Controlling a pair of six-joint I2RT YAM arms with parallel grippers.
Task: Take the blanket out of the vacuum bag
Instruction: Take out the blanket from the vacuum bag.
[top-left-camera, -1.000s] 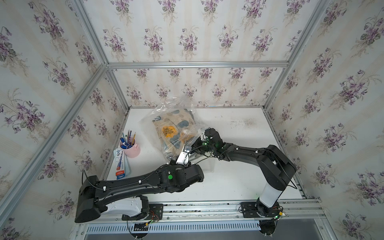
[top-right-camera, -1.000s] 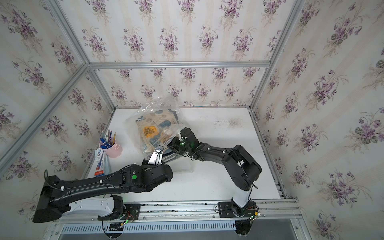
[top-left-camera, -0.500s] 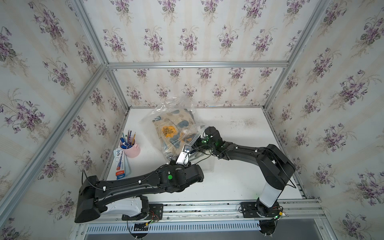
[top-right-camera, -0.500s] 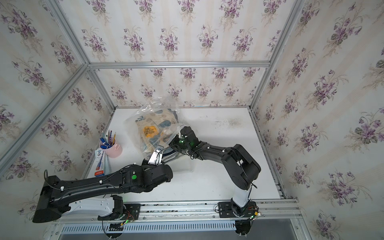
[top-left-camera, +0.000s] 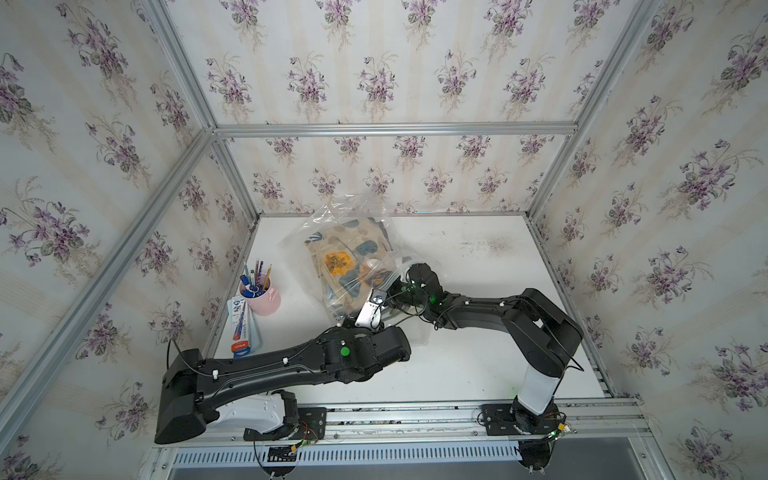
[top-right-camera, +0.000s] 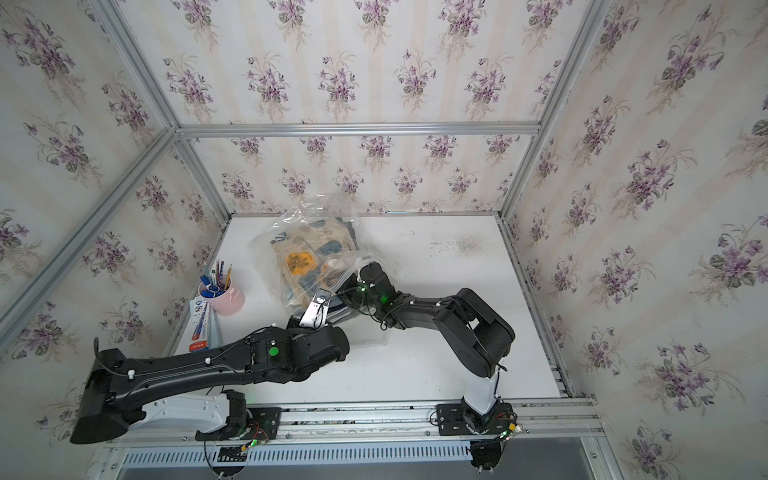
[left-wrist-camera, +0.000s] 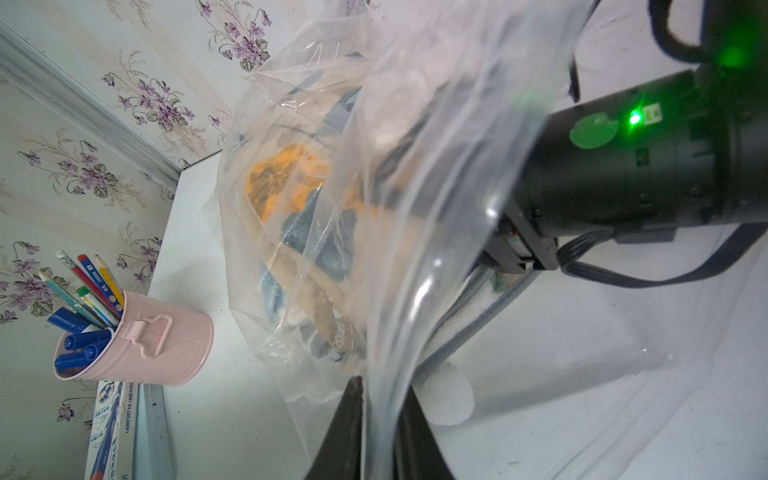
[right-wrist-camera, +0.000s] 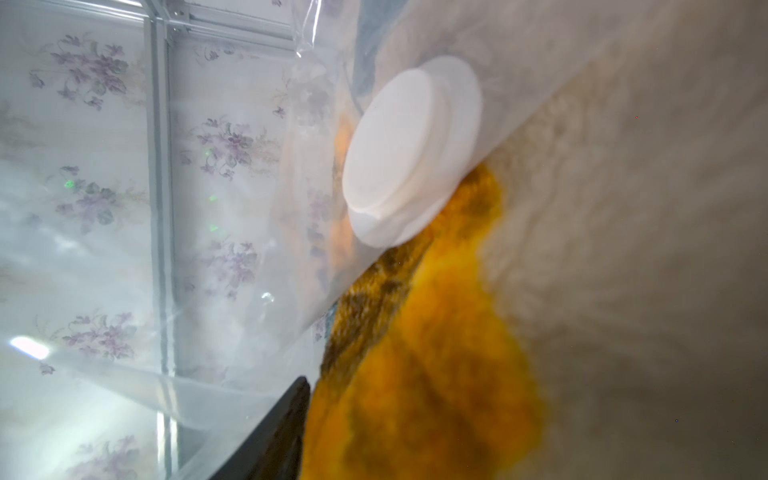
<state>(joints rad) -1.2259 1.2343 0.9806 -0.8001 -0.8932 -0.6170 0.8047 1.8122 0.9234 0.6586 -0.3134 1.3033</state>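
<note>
So the right gripper has only nudged a hair deeper into the bag near the table's back, can't tell how open, left gripper pinches the plastic tight, blanket all inside, next it needs a grab and pull.

**Right jaws lost in plastic**

In both top views the clear crinkly plastic vacuum bag hides the fingertips of the right gripper. Its wrist view shows one dark finger, cut by the edge; the jaw gap cannot be told. The beige-and-orange fleece blanket there is blurred. The left gripper runs off its view's edge.
</note>
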